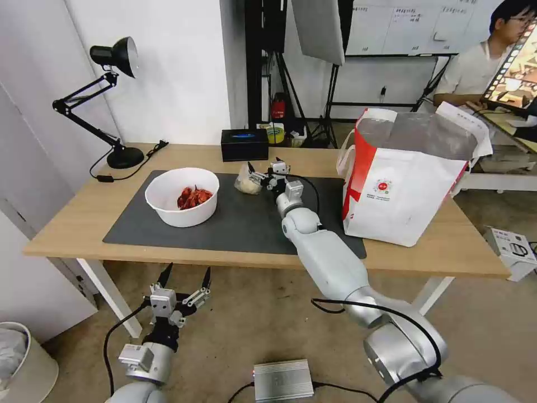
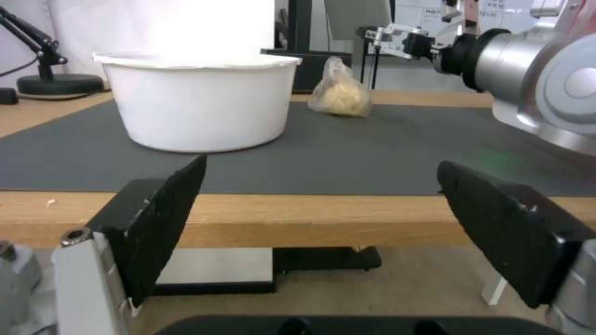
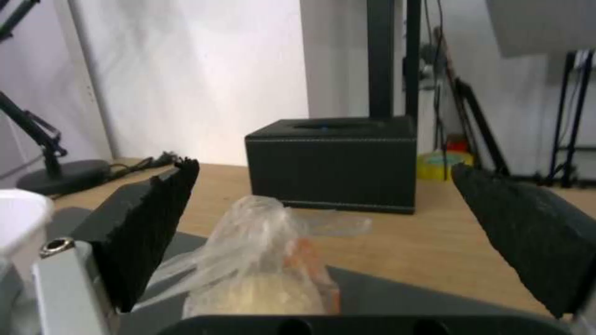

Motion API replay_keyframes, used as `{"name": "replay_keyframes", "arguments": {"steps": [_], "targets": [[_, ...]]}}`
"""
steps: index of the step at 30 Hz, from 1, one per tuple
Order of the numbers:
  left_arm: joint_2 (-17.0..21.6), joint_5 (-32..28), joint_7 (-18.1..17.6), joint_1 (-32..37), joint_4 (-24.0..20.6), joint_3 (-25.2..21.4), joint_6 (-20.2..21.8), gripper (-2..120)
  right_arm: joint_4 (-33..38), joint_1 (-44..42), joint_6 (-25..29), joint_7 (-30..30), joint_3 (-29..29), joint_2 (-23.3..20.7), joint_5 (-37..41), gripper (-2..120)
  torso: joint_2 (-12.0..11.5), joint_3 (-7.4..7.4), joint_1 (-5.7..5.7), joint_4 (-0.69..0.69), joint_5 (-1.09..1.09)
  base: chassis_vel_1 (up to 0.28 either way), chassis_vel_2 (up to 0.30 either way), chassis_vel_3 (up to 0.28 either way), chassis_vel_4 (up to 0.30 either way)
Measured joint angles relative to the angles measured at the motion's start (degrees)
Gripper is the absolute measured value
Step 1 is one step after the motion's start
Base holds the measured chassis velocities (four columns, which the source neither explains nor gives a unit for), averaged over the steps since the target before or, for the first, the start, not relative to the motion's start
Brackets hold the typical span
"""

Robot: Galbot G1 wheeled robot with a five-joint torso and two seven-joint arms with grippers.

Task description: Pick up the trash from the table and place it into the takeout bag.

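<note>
Light-wood table (image 1: pixel 391 254) on white legs against a white wall, carrying a large dark grey mat (image 1: pixel 235 224) across its middle. Black desk lamp (image 1: pixel 114 84) at the far left corner, cord trailing toward the mat. Black box (image 1: pixel 244 144) at the far edge, about midway along. Grey metal unit (image 1: pixel 282 380) down on the floor before the near edge.

White bowl (image 1: pixel 182 197) on the left half of the mat, red shells (image 1: pixel 193 197) heaped inside. Small clear knotted bag (image 1: pixel 246 182) at the mat's far edge, between bowl and box, with pale contents and an orange bit inside; knot upward.

Takeout bag (image 1: pixel 403 190) upright on the right end of the table, partly over the mat's right edge, mouth open, silver lining showing, red side and round red logo toward the robot.

Right gripper (image 1: pixel 263 172) reached out over the mat's far edge, just beside the knotted bag, fingers (image 3: pixel 155 228) spread wide with the bag's top below them, neither pad touching. Left gripper (image 1: pixel 184 280) low before the table's near edge, off the surface, fingers (image 2: pixel 167 218) wide apart, holding nothing.
</note>
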Motion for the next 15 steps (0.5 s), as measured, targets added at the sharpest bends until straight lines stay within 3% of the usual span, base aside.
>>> {"name": "replay_keyframes", "arguments": {"steps": [7, 15], "targets": [[0.01, 0.24, 0.01, -0.14, 0.06, 0.07, 0.04, 100, -0.86, 0.81, -2.99, -1.81, -0.82, 0.0, 5.53, 100, 0.0, 0.0, 0.0, 0.0, 0.0, 0.0, 0.0, 0.0, 0.0], [-0.02, 0.33, 0.04, -0.79, 1.08, 0.22, 0.13, 100, -1.96, 1.63, -7.61, -2.38, -1.03, -0.04, 2.51, 100, 0.0, 0.0, 0.0, 0.0, 0.0, 0.0, 0.0, 0.0, 0.0]]}}
